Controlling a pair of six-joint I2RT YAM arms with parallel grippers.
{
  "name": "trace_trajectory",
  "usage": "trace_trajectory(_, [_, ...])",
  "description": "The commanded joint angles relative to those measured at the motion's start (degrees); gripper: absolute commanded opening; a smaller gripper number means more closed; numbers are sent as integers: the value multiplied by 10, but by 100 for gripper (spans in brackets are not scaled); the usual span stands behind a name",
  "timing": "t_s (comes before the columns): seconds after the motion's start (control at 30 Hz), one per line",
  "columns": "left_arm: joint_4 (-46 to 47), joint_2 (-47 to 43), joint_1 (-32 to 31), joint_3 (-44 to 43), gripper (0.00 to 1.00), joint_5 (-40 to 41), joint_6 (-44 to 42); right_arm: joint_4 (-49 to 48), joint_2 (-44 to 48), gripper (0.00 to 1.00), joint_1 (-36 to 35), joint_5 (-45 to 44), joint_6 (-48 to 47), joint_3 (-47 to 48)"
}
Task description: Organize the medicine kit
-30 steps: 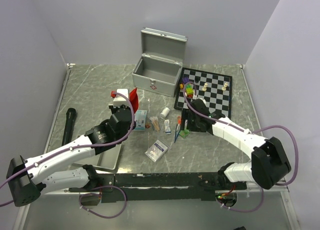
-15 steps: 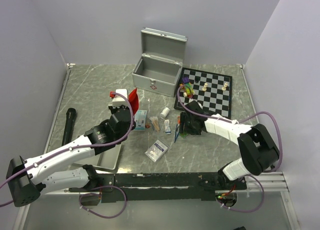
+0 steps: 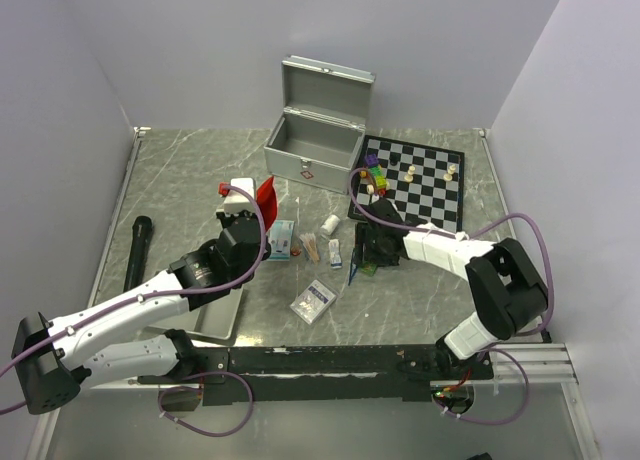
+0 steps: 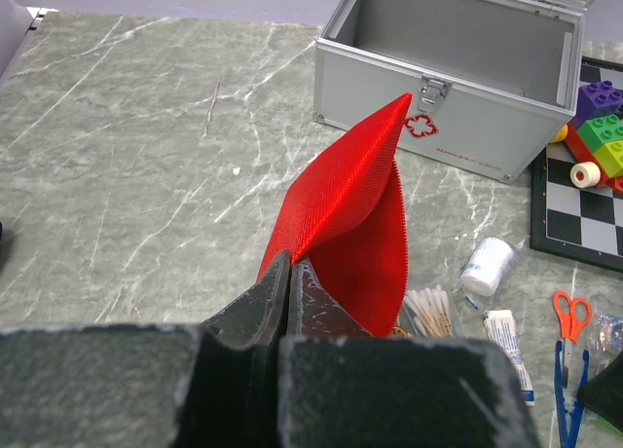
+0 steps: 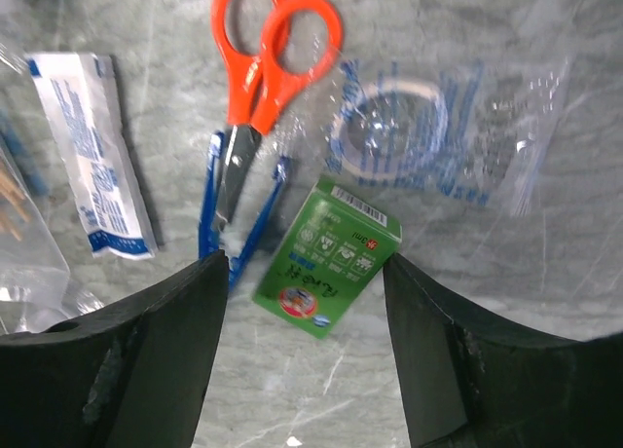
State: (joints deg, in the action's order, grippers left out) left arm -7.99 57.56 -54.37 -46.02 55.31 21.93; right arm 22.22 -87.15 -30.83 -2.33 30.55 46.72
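The open silver medicine case stands at the back; it also shows in the left wrist view. My left gripper is shut on a red fabric pouch and holds it up in front of the case. My right gripper is open, its jaws wide on either side of a small green box that lies on the table. Orange scissors, blue tweezers, a bagged tape roll and a white-blue sachet lie just beyond it.
Cotton swabs and a bandage roll lie right of the pouch. A blister pack lies nearer the bases. A chessboard with pieces and toy bricks is at the right, a grey tray and a black torch at the left.
My right arm has swung left and lowered, so its open gripper now sits over the green box. The left arm and the red pouch have not moved.
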Motion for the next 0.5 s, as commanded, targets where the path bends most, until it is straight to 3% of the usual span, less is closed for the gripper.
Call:
trace_trajectory(0.0, [18,-10,-3,0,1,-1,3,-4,-11,71,4,-17,-15,31])
trace_trajectory(0.47, [18,-5,-3,-1,1,-7,2,-2,-27,53,3,-30,-29,17])
